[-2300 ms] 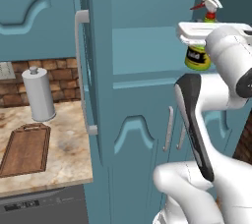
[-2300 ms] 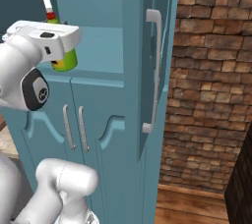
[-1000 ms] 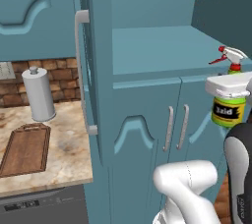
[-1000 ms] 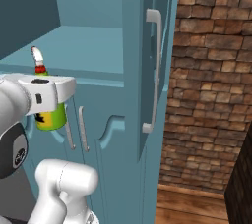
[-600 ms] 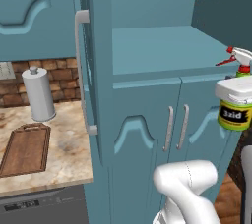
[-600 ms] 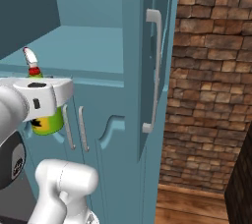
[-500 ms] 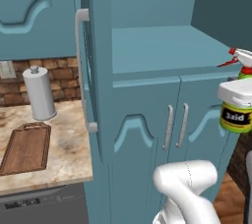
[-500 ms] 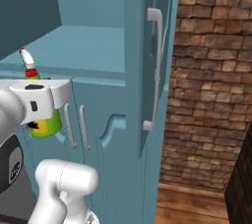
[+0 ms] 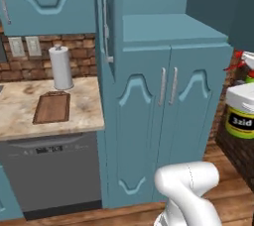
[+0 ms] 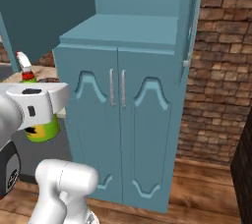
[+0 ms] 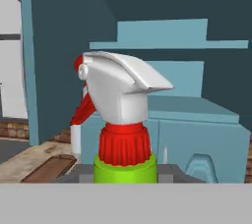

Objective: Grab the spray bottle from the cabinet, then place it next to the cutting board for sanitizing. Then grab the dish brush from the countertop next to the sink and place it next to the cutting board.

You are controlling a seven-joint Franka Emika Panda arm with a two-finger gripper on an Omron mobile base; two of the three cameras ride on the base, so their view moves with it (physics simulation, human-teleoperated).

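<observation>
Carrying the bottle (image 11: 120,120) is the step in hand, as I read it: it rides in the gripper (image 10: 42,101), clear of the cabinet (image 9: 168,86) and not yet anywhere near the board (image 9: 51,107). Up close, its red-and-white trigger head stands upright right in front of the hand, green shoulder just below the red collar. The white hand wraps the body, yellow label peeking out beneath; the fingers themselves are hidden, but they look clamped on it since nothing else bears it.

Beyond the hand stand the cabinet's lower doors, both shut, with the open shelf above them. Farther left lies the countertop (image 9: 84,108), with the board flat on it and a towel roll (image 9: 61,67) upright just behind.

Next, I'd say, the arm must travel left over the counter and set the bottle down upright beside the board, not on it, minding the roll. The brush errand waits.
</observation>
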